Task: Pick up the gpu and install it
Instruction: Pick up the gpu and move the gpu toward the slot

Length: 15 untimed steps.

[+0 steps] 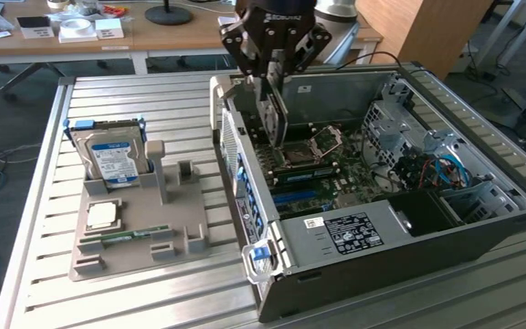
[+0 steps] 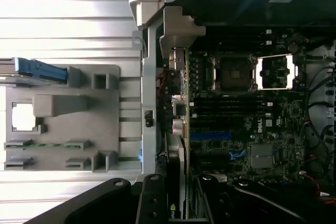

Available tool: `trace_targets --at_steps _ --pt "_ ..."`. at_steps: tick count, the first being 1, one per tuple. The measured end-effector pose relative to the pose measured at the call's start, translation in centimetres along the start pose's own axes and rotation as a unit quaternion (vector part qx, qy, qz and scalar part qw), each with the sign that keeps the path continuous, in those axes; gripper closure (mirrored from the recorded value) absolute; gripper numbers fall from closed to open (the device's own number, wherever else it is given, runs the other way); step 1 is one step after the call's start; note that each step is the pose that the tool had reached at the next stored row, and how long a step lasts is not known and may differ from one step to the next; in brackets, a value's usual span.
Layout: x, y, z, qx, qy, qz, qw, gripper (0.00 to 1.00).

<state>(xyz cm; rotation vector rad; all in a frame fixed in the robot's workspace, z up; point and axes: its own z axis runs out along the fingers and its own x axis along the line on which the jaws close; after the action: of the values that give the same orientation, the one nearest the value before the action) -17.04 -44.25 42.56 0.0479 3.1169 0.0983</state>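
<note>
My gripper [image 1: 270, 81] hangs over the rear left part of the open computer case [image 1: 482, 226] and is shut on the gpu [image 1: 272, 116]. The gpu is a thin dark card held on edge, pointing down toward the motherboard [image 1: 336, 175]. In the wrist view the gpu [image 2: 182, 129] shows edge-on between the gripper [image 2: 181, 205] fingers, and its silver-beige bracket [image 2: 176, 30] sits by the case's rear wall. The card is above the board, beside the CPU socket [image 2: 231, 72]; I cannot tell whether it touches a slot.
On the slatted metal table [image 1: 135, 103], at the exterior view's left, a grey fixture [image 1: 140, 236] holds a silver hard drive [image 1: 112, 161], a CPU chip [image 1: 103, 214] and a green RAM stick [image 1: 121, 238]. A wooden desk [image 1: 153, 34] stands behind.
</note>
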Motion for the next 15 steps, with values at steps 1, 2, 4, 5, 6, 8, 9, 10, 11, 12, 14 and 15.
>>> trace_targets --at_steps 1,2,4,5,6,8,9,10,11,12,14,15 --pt "-0.4 0.01 0.01 -0.0001 0.0 0.0 1.0 0.73" --pt "-0.7 0.02 0.02 -0.0001 0.0 0.0 1.0 0.73" --pt "-1.5 0.05 0.04 -0.0003 0.0 0.0 1.0 0.73" --pt "-1.9 0.06 0.04 -0.0003 0.0001 0.0 1.0 0.73" --pt "-2.4 0.07 0.05 -0.0004 0.0001 0.0 1.0 0.73" --pt "-3.2 0.1 0.07 -0.0006 0.0 0.0 1.0 0.73" --pt "-3.6 0.11 0.08 -0.0007 0.0001 0.0 1.0 0.73" --pt "-4.1 0.12 0.09 -0.0007 0.0001 0.0 1.0 0.73" --pt "-4.4 0.13 0.1 -0.0009 0.0 0.0 1.0 0.73" --pt "-4.9 0.15 0.12 -0.001 0.0 0.0 1.0 0.73" --pt "-5.7 0.17 0.13 -0.001 0.0001 0.0 1.0 0.73" --pt "-6.1 0.18 0.14 -0.0011 0.0 0.0 1.0 0.73"
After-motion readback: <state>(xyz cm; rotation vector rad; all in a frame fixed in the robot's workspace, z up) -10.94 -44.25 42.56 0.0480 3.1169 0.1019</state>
